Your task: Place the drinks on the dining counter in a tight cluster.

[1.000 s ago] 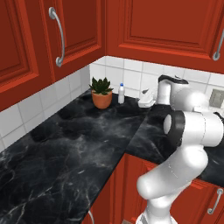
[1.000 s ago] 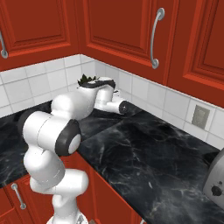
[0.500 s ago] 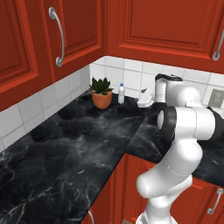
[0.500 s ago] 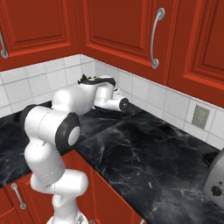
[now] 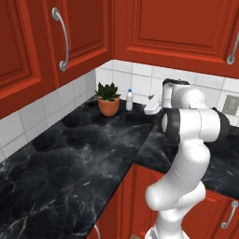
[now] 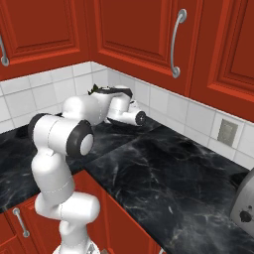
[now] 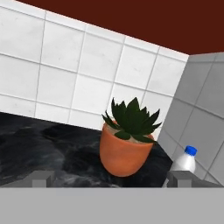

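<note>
Left base view: pale blue-capped bottle (image 5: 129, 100) upright on black worktop (image 5: 70, 158), just right of potted plant (image 5: 108, 98), against white tiles (image 5: 140, 77). Gripper (image 5: 150, 103) near bottle, on side away from plant.
Right base view: arm reaches into corner, plant (image 6: 95, 89) leaves behind it.
Hand view: fingers (image 7: 41, 177) spread wide, nothing held; bottle (image 7: 185, 161) right of plant (image 7: 127, 138).

hidden: bottle (image 7: 184, 162) base behind tool fingertip | toaster (image 6: 245, 204) cut off

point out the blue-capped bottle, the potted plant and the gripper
blue-capped bottle (image 5: 129, 100): left base view, on its pale body.
potted plant (image 7: 124, 153): hand view, on the terracotta pot.
gripper (image 7: 111, 178): hand view, midway between its open fingertips.
</note>
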Available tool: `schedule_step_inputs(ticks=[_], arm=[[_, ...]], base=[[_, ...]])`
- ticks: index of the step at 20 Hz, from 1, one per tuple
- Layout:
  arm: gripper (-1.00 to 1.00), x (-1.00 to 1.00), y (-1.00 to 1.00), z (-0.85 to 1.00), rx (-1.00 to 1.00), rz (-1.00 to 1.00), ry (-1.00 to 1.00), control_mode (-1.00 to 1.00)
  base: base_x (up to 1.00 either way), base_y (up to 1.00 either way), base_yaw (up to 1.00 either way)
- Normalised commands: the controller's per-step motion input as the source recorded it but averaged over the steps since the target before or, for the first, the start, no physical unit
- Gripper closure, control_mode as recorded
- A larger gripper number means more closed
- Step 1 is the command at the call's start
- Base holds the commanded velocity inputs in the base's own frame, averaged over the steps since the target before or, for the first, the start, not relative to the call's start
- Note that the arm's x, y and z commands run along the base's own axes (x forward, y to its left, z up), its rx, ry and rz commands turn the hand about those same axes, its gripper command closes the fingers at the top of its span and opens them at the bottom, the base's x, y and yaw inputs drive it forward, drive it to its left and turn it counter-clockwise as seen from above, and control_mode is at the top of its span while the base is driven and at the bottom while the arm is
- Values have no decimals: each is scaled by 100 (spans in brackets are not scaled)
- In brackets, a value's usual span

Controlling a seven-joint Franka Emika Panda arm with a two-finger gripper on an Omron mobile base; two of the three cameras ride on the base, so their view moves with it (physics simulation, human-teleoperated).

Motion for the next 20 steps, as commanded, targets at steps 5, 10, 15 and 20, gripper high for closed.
schedule_step_inputs(ticks=[5,10,15,20], arm=[[-100,32,0,-8,0,0,0,-100],[-100,25,0,-7,0,0,0,-100],[-100,22,0,-10,0,0,0,-100],[-100,22,0,-12,0,0,0,-100]], base=[[0,0,0],[0,0,0],[0,0,0],[0,0,0]])
